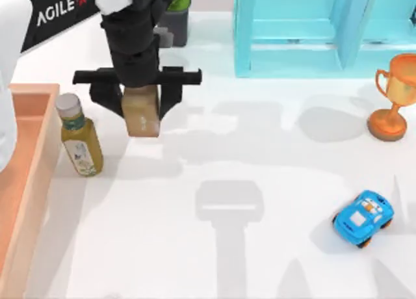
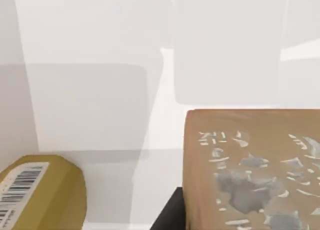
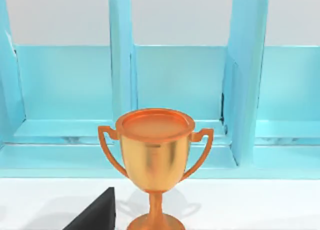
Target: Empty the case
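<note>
At the table's left edge sits the shallow tan-walled wooden case (image 1: 26,182), a yellow-green bottle (image 1: 79,140) just outside it, while the left gripper (image 1: 140,110), fingers pinching a small brown cardboard-like block (image 1: 141,114), likely needs to lower and release it next.

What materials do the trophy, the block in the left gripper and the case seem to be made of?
The trophy looks like polished metal, perhaps copper or gold: it shines with soft highlights. The block, held by the left gripper, looks like matte cardboard, brown with worn grey-white print. The case seems to be wood, with light tan walls and no shine.
</note>
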Robot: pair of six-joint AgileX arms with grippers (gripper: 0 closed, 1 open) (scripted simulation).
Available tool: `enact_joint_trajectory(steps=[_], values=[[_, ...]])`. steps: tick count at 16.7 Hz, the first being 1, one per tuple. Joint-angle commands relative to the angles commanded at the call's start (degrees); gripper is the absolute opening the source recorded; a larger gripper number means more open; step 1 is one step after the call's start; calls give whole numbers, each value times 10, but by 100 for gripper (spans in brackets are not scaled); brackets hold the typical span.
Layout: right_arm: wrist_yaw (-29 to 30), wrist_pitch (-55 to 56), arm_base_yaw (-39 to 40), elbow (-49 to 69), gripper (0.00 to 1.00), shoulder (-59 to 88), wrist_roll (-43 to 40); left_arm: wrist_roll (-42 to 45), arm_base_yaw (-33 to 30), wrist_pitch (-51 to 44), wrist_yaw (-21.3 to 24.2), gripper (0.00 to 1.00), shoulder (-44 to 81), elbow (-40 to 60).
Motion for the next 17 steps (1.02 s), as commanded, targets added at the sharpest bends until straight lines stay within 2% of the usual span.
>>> enact_joint_trajectory(steps=[4, 7, 13, 17], values=[[0, 0, 0, 0, 100, 0, 0, -9, -10, 82, -34, 0, -6, 29], [0, 0, 0, 0, 100, 0, 0, -8, -2, 127, -45, 0, 1, 13], [0, 0, 0, 0, 100, 0, 0, 1, 5, 85, 1, 0, 19, -75], [0, 0, 0, 0, 100, 0, 0, 2, 6, 81, 4, 0, 17, -79]])
